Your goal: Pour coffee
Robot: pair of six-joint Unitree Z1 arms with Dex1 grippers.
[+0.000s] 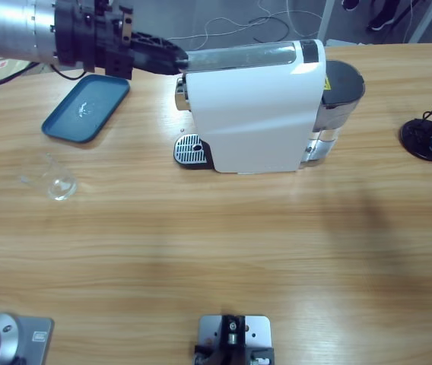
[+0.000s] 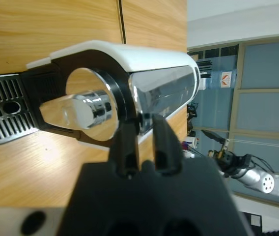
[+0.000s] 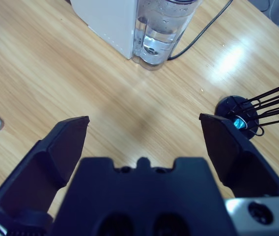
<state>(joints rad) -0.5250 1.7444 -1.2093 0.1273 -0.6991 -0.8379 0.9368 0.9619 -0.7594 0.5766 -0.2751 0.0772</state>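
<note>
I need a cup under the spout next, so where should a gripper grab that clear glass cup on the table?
Grip the small clear glass cup across its rim from above: it appears to stand upright, mouth open, with bare wooden table all round.

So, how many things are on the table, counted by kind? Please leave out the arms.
Coffee machine: 1
Blue tray: 1
Clear glass cup: 1
Black wire capsule stand: 1
Total: 4
</note>
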